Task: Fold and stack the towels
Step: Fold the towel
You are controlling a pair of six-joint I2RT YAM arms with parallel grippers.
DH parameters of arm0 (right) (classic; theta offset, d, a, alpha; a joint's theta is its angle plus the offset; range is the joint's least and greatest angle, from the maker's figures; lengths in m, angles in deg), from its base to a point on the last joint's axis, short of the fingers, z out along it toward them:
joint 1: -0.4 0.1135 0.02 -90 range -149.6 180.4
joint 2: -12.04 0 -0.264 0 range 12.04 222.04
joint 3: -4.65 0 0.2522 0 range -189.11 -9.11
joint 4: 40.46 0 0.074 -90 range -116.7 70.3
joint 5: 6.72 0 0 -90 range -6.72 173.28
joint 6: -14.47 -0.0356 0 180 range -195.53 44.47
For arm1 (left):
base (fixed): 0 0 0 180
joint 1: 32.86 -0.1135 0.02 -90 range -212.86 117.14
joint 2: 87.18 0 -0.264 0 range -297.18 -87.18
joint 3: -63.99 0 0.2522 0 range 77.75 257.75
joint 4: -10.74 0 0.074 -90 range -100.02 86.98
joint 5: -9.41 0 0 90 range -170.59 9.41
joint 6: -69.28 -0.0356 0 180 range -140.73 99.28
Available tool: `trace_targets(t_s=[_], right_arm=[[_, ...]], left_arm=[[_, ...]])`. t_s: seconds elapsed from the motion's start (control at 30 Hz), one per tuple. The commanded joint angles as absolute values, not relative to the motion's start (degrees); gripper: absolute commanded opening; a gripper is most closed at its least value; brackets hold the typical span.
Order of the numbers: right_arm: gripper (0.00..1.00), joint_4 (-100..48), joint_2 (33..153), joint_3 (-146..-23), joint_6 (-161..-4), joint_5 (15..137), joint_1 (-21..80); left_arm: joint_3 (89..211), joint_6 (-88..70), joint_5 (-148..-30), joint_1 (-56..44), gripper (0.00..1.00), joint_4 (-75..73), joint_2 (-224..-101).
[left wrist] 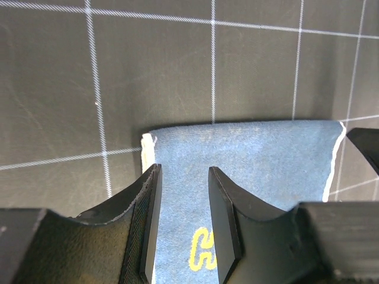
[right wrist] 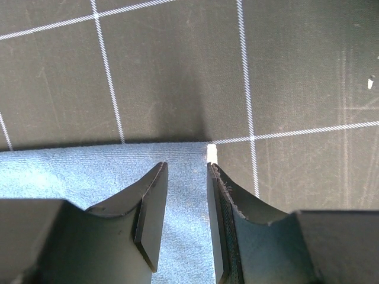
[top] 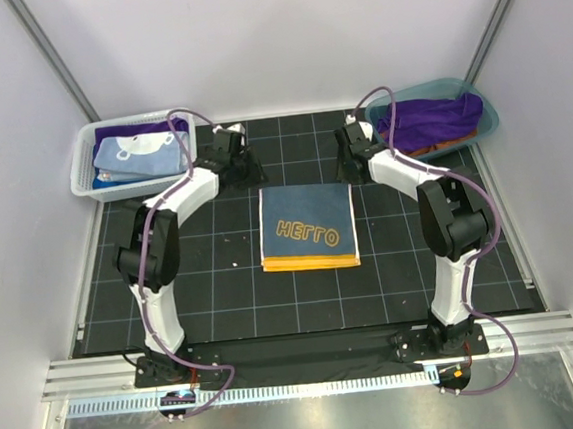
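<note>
- Left gripper [top: 246,170] and right gripper [top: 348,165], top view: both hover over the far corners of the folded navy terry towel with yellow lettering [top: 307,223], mid black gridded mat [top: 192,283]. Looks stack-ready to me. Next move: pinch it and carry it to the white mesh basket [top: 85,177]. Towels: one here, two in the basket, one purple towel [top: 434,116] in the teal plastic tub [top: 489,121].
- Left wrist: jaws half open, empty, towel corner flat underneath.
- Right wrist: same deal.

navy towel [top: 306,213] with yellow lettering, orange hem; purple towel [top: 429,118]; black white-gridded mat [top: 221,270]
</note>
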State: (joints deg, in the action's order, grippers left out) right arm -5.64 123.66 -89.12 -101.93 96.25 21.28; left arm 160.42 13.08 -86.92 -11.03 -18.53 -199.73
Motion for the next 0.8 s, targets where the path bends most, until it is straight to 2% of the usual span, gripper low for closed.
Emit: trace_targets(t_s=[0.0, 0.27, 0.53, 0.77], right_arm=[[0.40, -5.4, 120.1, -88.0, -101.0, 98.5, 21.2], [0.44, -8.3, 123.0, -85.1, -99.4, 98.7, 21.2], [0.47, -12.0, 126.1, -84.8, -97.7, 98.7, 21.1], [0.47, -17.3, 126.0, -81.4, -96.8, 95.8, 19.6]], left_arm=[[160.9, 10.0, -83.6, -11.3, 0.41, -19.5, -198.0], [163.3, 6.3, -83.6, -11.2, 0.41, -20.8, -203.8], [163.2, 6.3, -84.2, -11.0, 0.49, -16.7, -208.9], [159.9, 7.6, -83.2, -11.0, 0.50, -11.6, -209.2]])
